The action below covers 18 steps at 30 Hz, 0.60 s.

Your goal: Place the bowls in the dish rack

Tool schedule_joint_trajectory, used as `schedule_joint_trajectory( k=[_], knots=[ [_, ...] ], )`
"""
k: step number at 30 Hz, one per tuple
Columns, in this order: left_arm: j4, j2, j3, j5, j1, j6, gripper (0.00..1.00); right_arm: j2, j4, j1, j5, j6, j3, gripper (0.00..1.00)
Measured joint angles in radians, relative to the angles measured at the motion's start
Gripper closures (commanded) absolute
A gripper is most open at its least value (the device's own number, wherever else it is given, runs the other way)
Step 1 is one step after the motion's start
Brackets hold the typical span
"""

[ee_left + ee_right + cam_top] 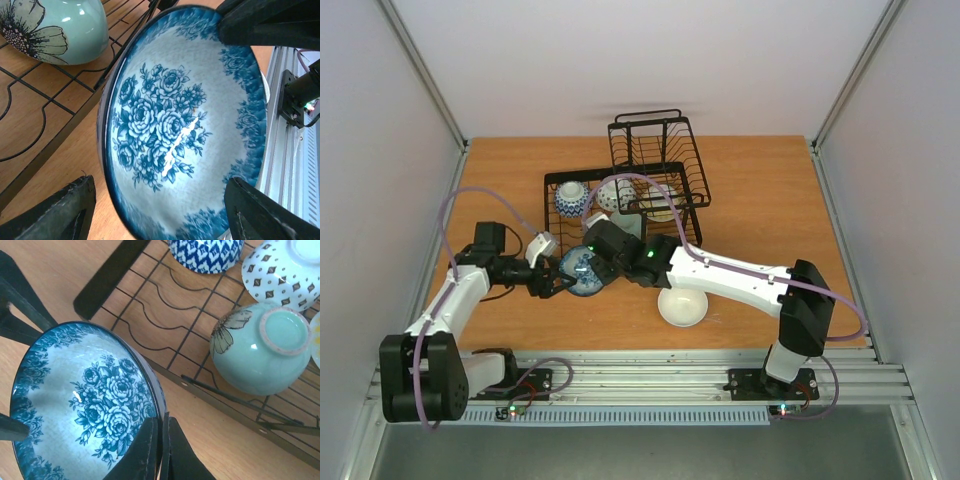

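A blue-and-white floral bowl (582, 272) (180, 125) (85, 405) is held tilted on edge well above the table, in front of the dish rack (550, 205) (107, 277). My right gripper (604, 263) (162, 425) is shut on its rim. My left gripper (552, 283) (160, 185) is open with its fingers on either side of the same bowl; a gap shows at one finger (65, 210). In the rack's lower basket lie a pale green flowered bowl (55, 27) (265, 347), a blue patterned bowl (571, 198) (205, 252) and a white diamond-patterned bowl (282, 270). A cream bowl (682, 305) sits on the table.
The rack's raised basket (655, 145) stands at the back right of the lower one. The right arm reaches across over the cream bowl. A metal rail (295, 165) runs along the table's near edge. White walls enclose the table on three sides.
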Motion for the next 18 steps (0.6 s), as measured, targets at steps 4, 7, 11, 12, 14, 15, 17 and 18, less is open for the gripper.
schedule_joint_trajectory(
  k=[4,7,11,12,14,15,17,18],
  knots=[
    [-0.002,0.014,0.003,0.001,-0.002,0.001,0.41,0.002,0.007,0.011,-0.004,-0.007,0.013,0.99],
    [-0.006,0.021,0.010,0.002,-0.002,0.006,0.66,0.002,0.010,0.017,-0.009,-0.011,0.018,0.99],
    [0.006,0.030,0.014,-0.049,0.006,-0.025,0.99,0.002,0.006,0.028,-0.030,-0.018,0.023,0.99],
    [0.020,0.036,0.016,-0.086,0.013,-0.055,0.99,0.002,0.008,0.044,-0.058,-0.011,0.025,0.99],
    [0.031,0.045,0.016,-0.114,0.017,-0.054,0.99,0.002,0.034,0.081,-0.066,-0.004,0.037,0.99],
    [0.027,0.044,0.016,-0.112,0.016,-0.055,0.99,-0.002,0.031,0.082,-0.066,-0.003,0.037,0.99],
    [0.038,0.043,0.017,-0.113,0.014,-0.061,1.00,-0.004,0.031,0.074,-0.072,-0.001,0.036,0.93],
    [0.040,0.043,0.017,-0.114,0.014,-0.061,1.00,-0.006,0.036,0.072,-0.074,0.001,0.033,0.83]
  ],
)
